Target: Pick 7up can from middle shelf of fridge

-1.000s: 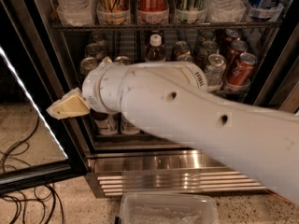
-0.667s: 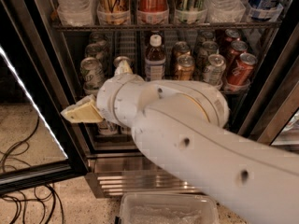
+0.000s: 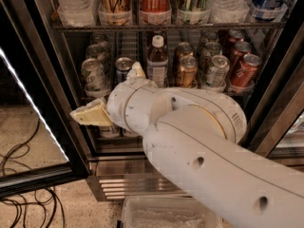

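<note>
Camera view: 7up can sits above the parted fingers' lower tip.

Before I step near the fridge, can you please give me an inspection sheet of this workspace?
Surface: middle shelf, wire rack, lanes hold cans.
Job's things: 7up can upright in the left lane, untouched; fridge door open.
Clutter: bottle, gold-brown cans, red cans on the same shelf.
Grippers: gripper at the shelf's lower left, below the 7up can.
Cables: black cables on the floor, left.
Surroundings: clear bin below the arm.
</note>
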Robot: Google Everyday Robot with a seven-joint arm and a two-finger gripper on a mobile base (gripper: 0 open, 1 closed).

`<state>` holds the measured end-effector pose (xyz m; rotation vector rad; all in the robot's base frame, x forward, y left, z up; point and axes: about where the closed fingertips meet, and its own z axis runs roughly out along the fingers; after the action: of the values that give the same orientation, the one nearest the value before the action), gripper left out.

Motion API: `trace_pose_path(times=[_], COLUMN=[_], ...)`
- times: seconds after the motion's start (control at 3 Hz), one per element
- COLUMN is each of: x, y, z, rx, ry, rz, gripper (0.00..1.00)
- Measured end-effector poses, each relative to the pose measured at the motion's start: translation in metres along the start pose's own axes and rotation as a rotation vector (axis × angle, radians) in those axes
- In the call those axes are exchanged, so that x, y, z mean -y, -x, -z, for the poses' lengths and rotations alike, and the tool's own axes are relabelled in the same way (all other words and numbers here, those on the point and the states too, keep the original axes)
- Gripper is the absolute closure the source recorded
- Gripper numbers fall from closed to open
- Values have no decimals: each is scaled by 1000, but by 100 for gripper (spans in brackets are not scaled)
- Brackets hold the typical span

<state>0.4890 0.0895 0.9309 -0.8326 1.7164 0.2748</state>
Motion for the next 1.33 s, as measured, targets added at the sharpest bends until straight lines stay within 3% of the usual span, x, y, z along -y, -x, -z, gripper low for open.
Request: trace_pose_path(times=[0.67, 1.0, 1.33], x=[-16, -28, -42], y=[-39, -56, -49], z=[-22, -59, -70], rx=[49, 111, 112], ry=[27, -4, 5], rz=[-125, -145, -122], gripper=[0, 0, 0])
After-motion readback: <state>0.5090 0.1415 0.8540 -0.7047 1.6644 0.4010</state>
